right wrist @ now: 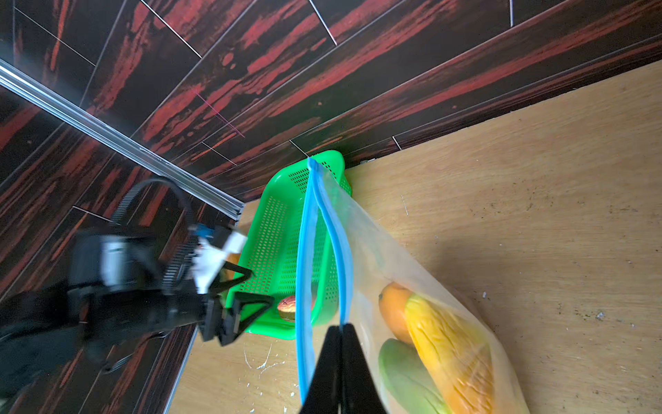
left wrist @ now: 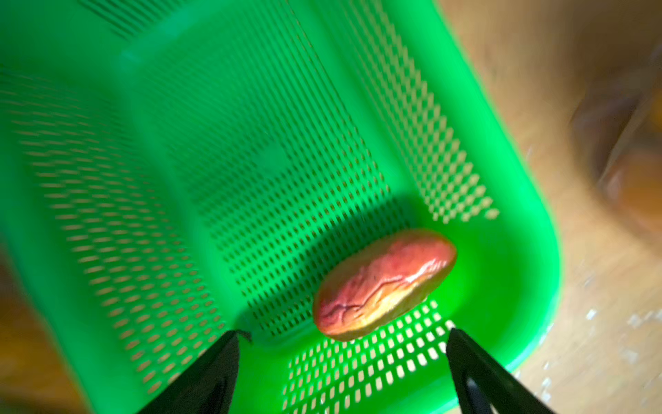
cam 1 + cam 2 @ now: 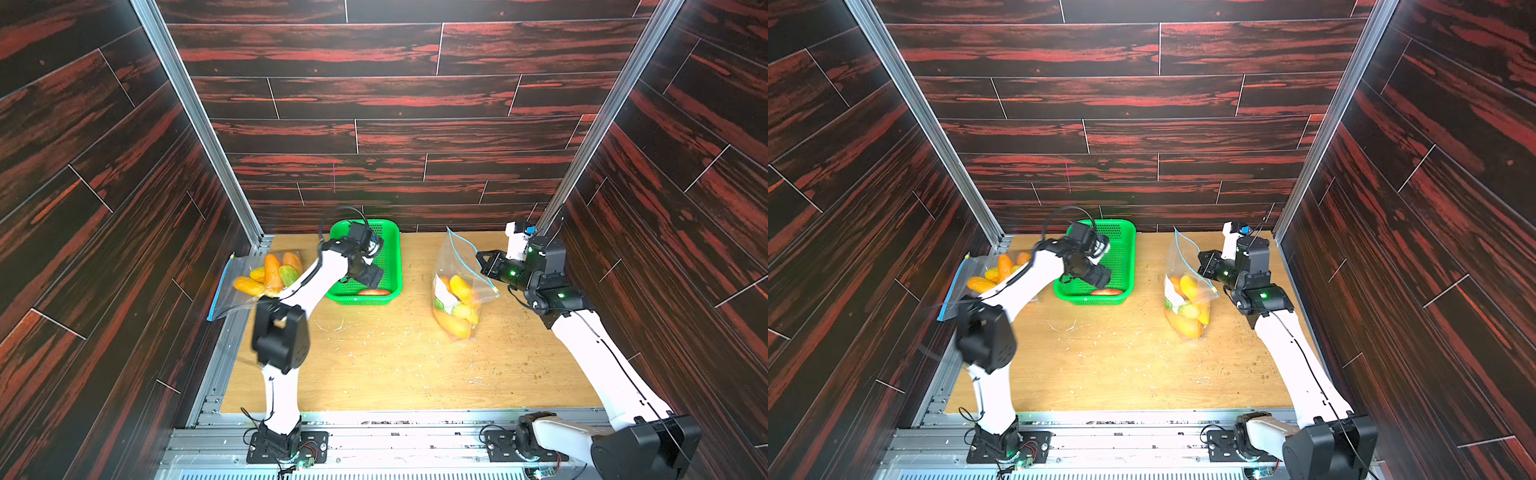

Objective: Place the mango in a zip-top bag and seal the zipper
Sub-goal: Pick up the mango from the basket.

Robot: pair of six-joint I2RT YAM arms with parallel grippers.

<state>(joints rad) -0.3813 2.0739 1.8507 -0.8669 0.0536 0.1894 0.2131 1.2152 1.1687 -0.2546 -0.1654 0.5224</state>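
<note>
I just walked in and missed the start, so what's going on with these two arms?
The right gripper is shut on one blue zipper edge of a zip-top bag, holding its mouth open; several mangoes are inside. The left gripper, open, hangs over a green basket where one reddish mango lies, not yet grasped. Another filled bag lies at the table's left edge.

The mango (image 2: 383, 283) is reddish with a yellow-green edge and lies on its side at the front end of the green basket (image 2: 519, 251), unbagged. The zip-top bag (image 3: 457, 257) is clear and stands upright on the table (image 3: 395, 353). Its blue zipper (image 1: 307, 251) is parted (mouth open), and it holds yellow, orange and green fruit.
</note>
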